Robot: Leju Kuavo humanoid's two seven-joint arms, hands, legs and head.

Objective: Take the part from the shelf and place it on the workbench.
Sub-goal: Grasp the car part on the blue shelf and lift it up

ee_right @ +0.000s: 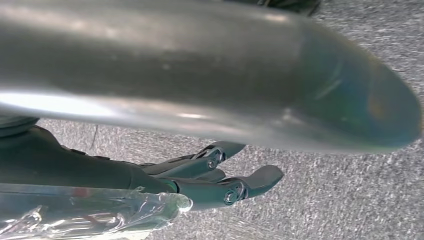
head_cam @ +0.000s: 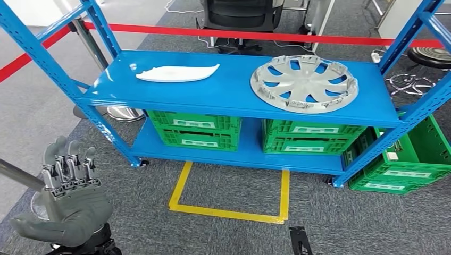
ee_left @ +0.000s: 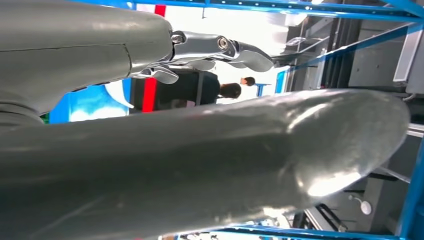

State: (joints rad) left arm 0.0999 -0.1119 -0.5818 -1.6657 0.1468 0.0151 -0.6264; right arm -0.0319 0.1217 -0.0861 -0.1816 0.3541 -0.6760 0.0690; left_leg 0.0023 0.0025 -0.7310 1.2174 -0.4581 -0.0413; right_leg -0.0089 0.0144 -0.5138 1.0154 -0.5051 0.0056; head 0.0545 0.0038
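Two candidate parts lie on the top deck of the blue shelf: a white, elongated trim piece toward the left, and a silver wheel cover toward the right, lying flat and well apart from it. The task sentence does not say which one is meant, so we treat both as possible targets. Neither is touched by a hand.

We judge the step in hand to be the approach, before any reach. In the head view the left hand is raised low at the left, short of the shelf, fingers extended and apart, holding nothing. In its wrist view the right hand hangs over grey carpet with fingers loosely extended and nothing between them.

Below the top deck, green crates sit on the lower deck, and more stand on the floor at the right. A yellow taped outline marks the carpet in front of the shelf.

Next, in our judgement, we need to close the distance to the shelf, then bring a hand over the chosen part. The wheel cover is broad and would likely need a rim grip. No table for the drop-off is visible.
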